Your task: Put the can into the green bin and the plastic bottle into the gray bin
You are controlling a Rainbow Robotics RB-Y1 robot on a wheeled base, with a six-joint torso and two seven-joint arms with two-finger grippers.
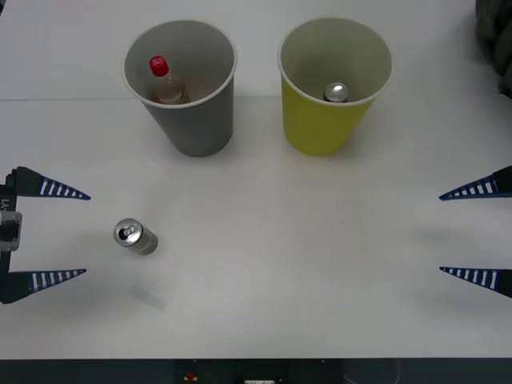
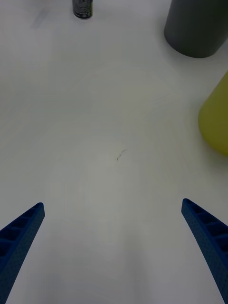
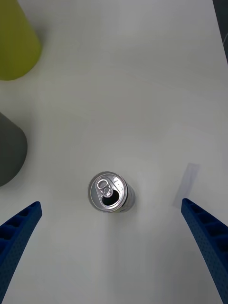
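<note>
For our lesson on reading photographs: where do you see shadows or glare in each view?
Front view: soft, faint shadow beside the can on the table; the can in the green bin glints. Left wrist view: bright sheen on the can's lid, faint shadow beside it. Right wrist view: even light, white table slightly washed out.

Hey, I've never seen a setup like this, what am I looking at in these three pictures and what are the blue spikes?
It is a two-armed robot at a white table. The blue spikes are its fingers. One camera looks down from above; the other two sit on the wrists. The left hand and right hand are open, holding nothing. The plastic bottle stands in the gray bin; one can stands in the green bin. A second can stands on the table near the left hand.
</note>
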